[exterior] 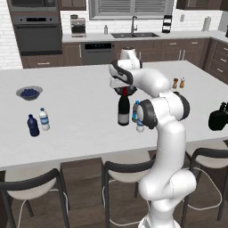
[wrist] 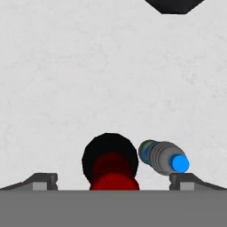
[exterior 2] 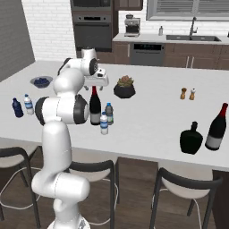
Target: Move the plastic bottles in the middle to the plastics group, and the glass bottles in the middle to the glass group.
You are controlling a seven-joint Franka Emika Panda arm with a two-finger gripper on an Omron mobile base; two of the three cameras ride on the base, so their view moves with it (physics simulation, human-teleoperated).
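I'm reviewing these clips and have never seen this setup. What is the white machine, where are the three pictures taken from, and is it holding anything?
It is a white robot arm at a kitchen island counter. Two pictures come from cameras behind it, left and right; the third looks straight down from its hand. The tool is open, holds nothing and hangs above the wine bottle. Beside that bottle stand two small plastic bottles. Far left are a navy bottle and a clear one, with a bowl behind. To the right stands a squat black bottle.

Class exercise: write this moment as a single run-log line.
claw: open, above wine bottle | held: nothing | small bottles: beside wine bottle, untouched | sorted: none yet
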